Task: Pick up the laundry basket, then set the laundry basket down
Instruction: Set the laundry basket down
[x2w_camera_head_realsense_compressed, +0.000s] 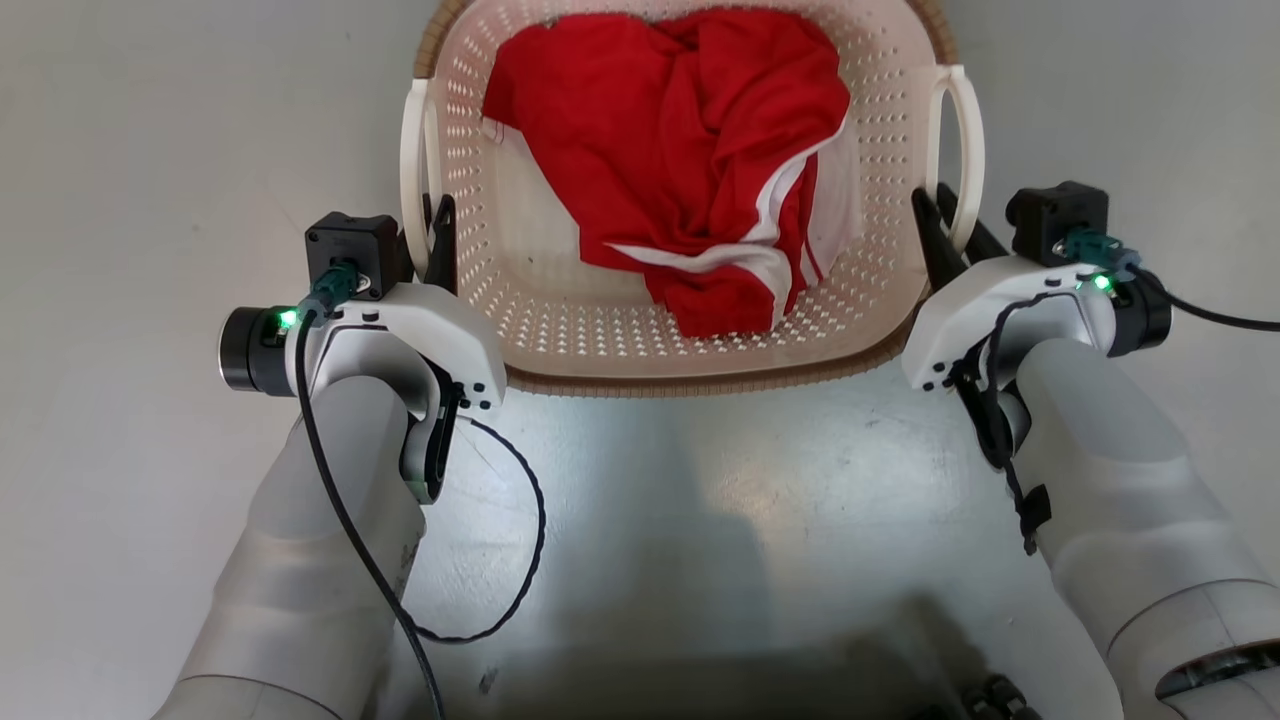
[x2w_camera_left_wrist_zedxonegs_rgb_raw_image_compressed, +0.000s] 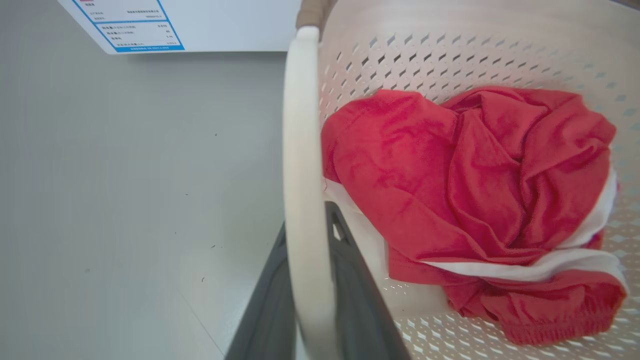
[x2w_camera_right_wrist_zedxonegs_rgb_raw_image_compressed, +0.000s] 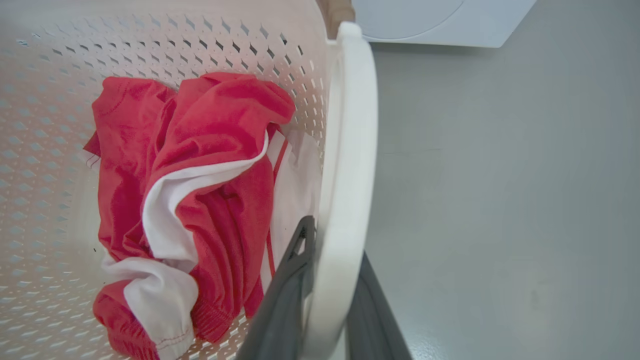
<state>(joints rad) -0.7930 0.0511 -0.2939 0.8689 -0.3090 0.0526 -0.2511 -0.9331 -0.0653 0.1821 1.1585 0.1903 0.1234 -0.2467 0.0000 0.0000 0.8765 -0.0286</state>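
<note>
baskets number one: a single laundry basket (x2w_camera_head_realsense_compressed: 700, 384) sits on or just above the grey floor (x2w_camera_head_realsense_compressed: 150, 150), straight ahead of the robot and centred between its two arms; whether it touches the floor cannot be told. it has two white loop handles, the left handle (x2w_camera_head_realsense_compressed: 412, 170) and the right handle (x2w_camera_head_realsense_compressed: 972, 150), one on each short side. two grippers are at work, one per handle. the left gripper (x2w_camera_head_realsense_compressed: 432, 215) has its dark fingers (x2w_camera_left_wrist_zedxonegs_rgb_raw_image_compressed: 355, 300) closed around the left handle, one finger outside the loop and one inside against the basket wall. the right gripper (x2w_camera_head_realsense_compressed: 938, 205) clamps the right handle the same way, its fingers (x2w_camera_right_wrist_zedxonegs_rgb_raw_image_compressed: 285, 300) pressed to either side of the white band.

the basket is cream plastic, rounded-rectangular, its walls and bottom pierced with rows of small holes, and its top edge is trimmed with a brown woven-look rim. inside lies one crumpled heap of red cloth (x2w_camera_head_realsense_compressed: 680, 140) with white stripes, bunched about midway between the two handles. beyond the basket, at the far side, stands one white appliance (x2w_camera_left_wrist_zedxonegs_rgb_raw_image_compressed: 225, 25) bearing a blue-framed label (x2w_camera_left_wrist_zedxonegs_rgb_raw_image_compressed: 135, 27).
</note>
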